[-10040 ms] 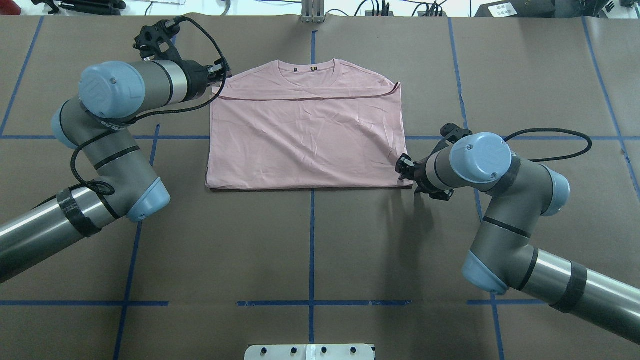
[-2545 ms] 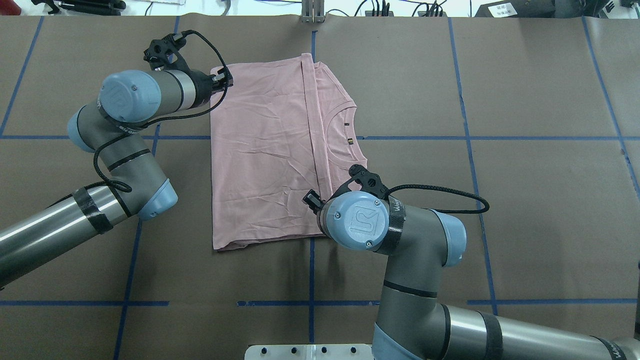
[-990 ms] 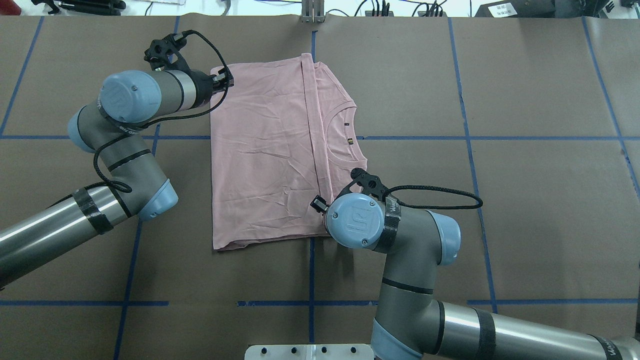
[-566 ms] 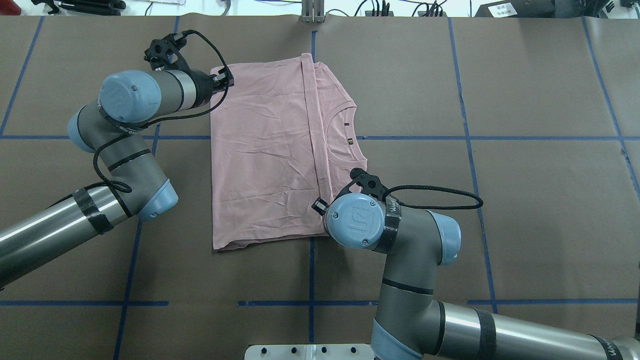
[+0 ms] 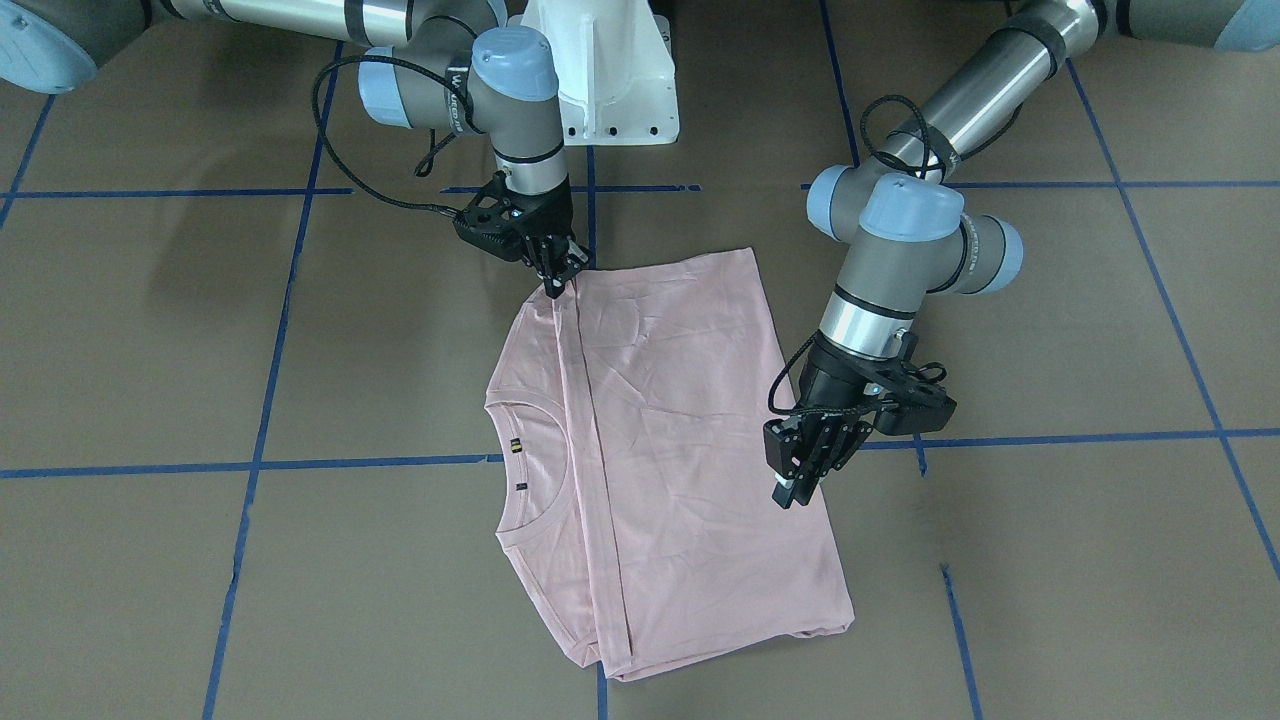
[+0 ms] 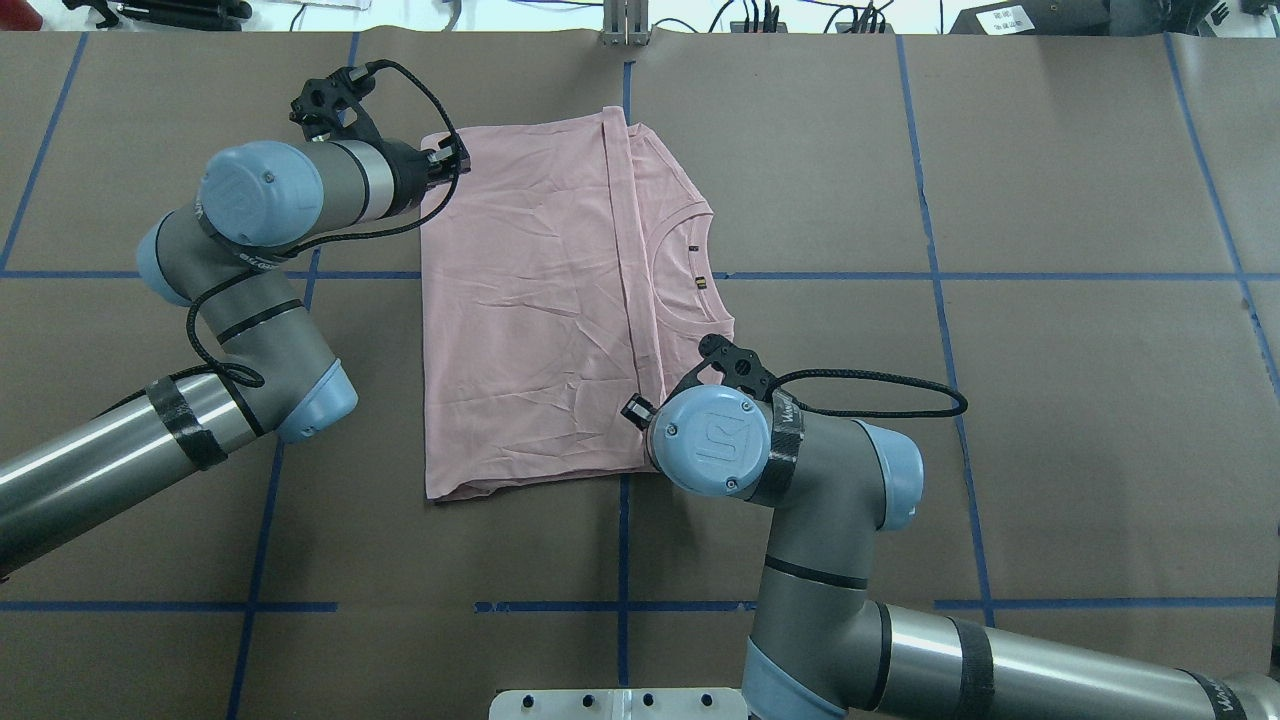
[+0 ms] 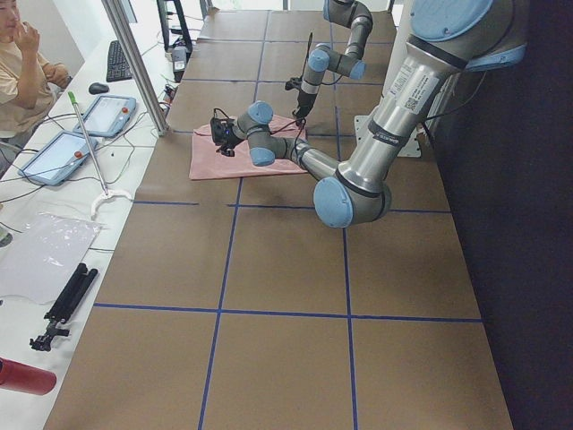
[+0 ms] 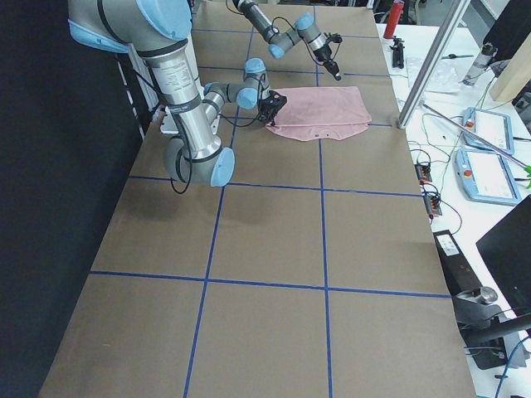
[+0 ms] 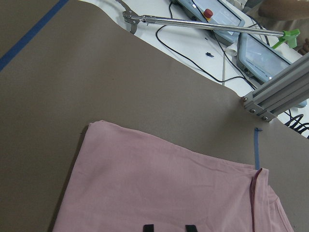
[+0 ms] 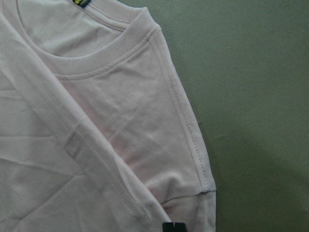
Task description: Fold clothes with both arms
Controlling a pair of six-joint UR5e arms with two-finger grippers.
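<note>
The pale pink T-shirt (image 6: pixel 530 300) lies folded and flat on the brown table, plain side up, its collar (image 6: pixel 690 270) toward the right. In the front view the T-shirt (image 5: pixel 680 450) lies between both arms. My left gripper (image 6: pixel 455 160) is at the shirt's far left corner; the left wrist view shows the gripper (image 9: pixel 170 227) with its two tips apart over flat cloth (image 9: pixel 169 188), open. My right gripper (image 5: pixel 553 285) is shut on the shirt's near edge by the fold. In the right wrist view the gripper (image 10: pixel 174 226) shows as a single closed tip on the hem (image 10: pixel 120 121).
The white pedestal base (image 5: pixel 610 80) stands at the table's near middle edge. Blue tape lines (image 6: pixel 623 540) cross the brown cover. Past the far edge sit pendants (image 7: pixel 98 116), an aluminium post (image 7: pixel 134 63) and a seated person (image 7: pixel 18 63).
Ten seconds ago the collar pointed to the far edge; it now points right. The right arm has swung from the shirt's right side to its near edge. Over the last second, almost nothing has moved.
</note>
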